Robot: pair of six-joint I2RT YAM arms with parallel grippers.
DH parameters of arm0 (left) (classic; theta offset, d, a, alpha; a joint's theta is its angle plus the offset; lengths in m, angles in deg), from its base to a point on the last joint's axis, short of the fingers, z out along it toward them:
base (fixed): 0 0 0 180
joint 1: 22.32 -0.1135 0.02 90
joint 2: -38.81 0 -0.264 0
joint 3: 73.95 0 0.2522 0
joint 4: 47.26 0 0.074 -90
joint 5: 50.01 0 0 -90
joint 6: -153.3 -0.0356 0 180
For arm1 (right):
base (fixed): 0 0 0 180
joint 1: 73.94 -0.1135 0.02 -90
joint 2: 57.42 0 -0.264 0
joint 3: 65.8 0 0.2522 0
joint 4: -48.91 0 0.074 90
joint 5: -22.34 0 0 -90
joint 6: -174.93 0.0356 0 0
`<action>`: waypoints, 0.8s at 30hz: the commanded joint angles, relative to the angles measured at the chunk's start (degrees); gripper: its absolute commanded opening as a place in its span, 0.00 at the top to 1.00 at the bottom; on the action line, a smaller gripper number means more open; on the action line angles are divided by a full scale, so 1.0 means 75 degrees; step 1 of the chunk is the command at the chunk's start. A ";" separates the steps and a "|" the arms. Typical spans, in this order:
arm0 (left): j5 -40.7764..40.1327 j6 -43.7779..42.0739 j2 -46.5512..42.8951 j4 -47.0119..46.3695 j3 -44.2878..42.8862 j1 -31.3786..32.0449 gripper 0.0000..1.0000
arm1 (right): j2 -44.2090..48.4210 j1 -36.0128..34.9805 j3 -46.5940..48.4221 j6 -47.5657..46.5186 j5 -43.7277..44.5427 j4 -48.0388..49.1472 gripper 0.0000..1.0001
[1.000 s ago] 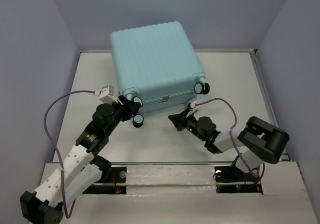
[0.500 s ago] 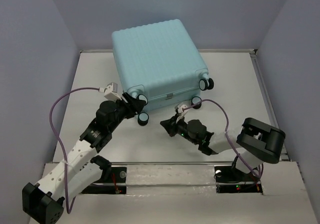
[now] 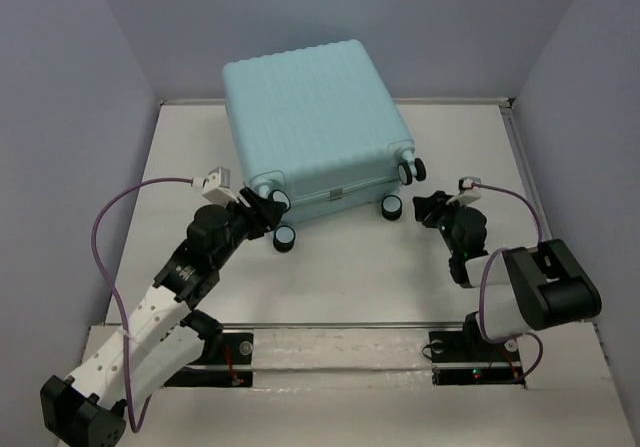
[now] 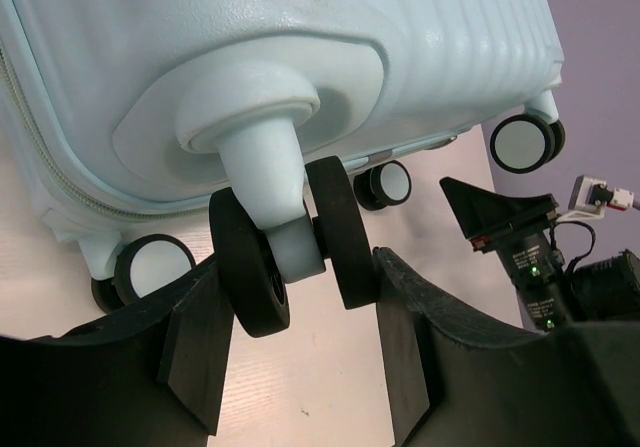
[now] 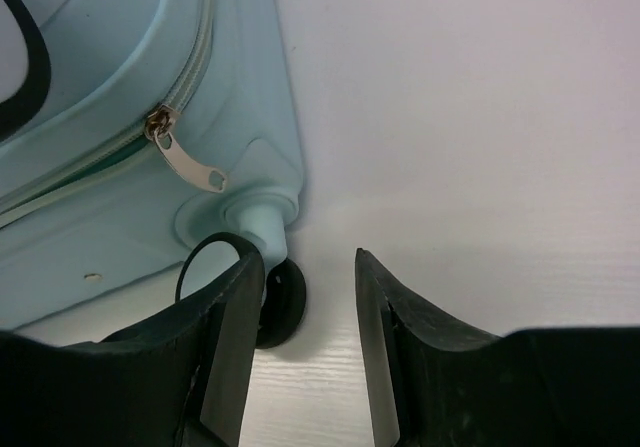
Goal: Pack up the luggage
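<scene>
left gripper [image 4: 300,267] clamps a corner wheel [image 4: 250,279] of the mint suitcase [image 3: 310,127]; right gripper [image 5: 310,262] gapes open beside a second wheel [image 5: 282,307].

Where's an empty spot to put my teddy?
Bare table right of the luggage up to the wall, and the near middle before the wheels. Crowded at the wheels, around the left gripper and right gripper.
</scene>
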 commanded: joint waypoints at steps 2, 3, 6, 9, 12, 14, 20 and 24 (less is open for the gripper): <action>0.0738 -0.0569 -0.0572 -0.1457 -0.0578 0.0146 0.94 | -0.0860 0.0628 0.0803 -0.0225 -0.2364 0.1218 0.50; 0.0738 -0.0581 -0.0584 -0.1423 -0.0578 0.0146 0.94 | -0.1070 0.0744 0.0862 -0.0213 -0.2772 0.1522 0.49; 0.0738 -0.0593 -0.0572 -0.1387 -0.0566 0.0146 0.94 | -0.1318 0.0839 0.0991 -0.0213 -0.3301 0.1840 0.48; 0.0773 -0.0570 -0.0595 -0.1387 -0.0519 0.0146 0.94 | -0.1424 0.0909 0.1073 -0.0283 -0.3198 0.2064 0.48; 0.0773 -0.0558 -0.0619 -0.1364 -0.0496 0.0146 0.94 | -0.1517 0.0979 0.1319 -0.0389 -0.3420 0.1971 0.47; 0.0750 -0.0546 -0.0596 -0.1352 -0.0519 0.0135 0.94 | -0.1588 0.0979 0.1471 -0.0471 -0.3373 0.1900 0.47; 0.0750 -0.0499 -0.0560 -0.1340 -0.0496 0.0146 0.94 | -0.1915 0.0979 0.1916 -0.0530 -0.3595 0.1795 0.50; 0.0738 -0.0476 -0.0549 -0.1329 -0.0496 0.0146 0.94 | -0.2138 0.1049 0.2233 -0.0483 -0.3748 0.1783 0.61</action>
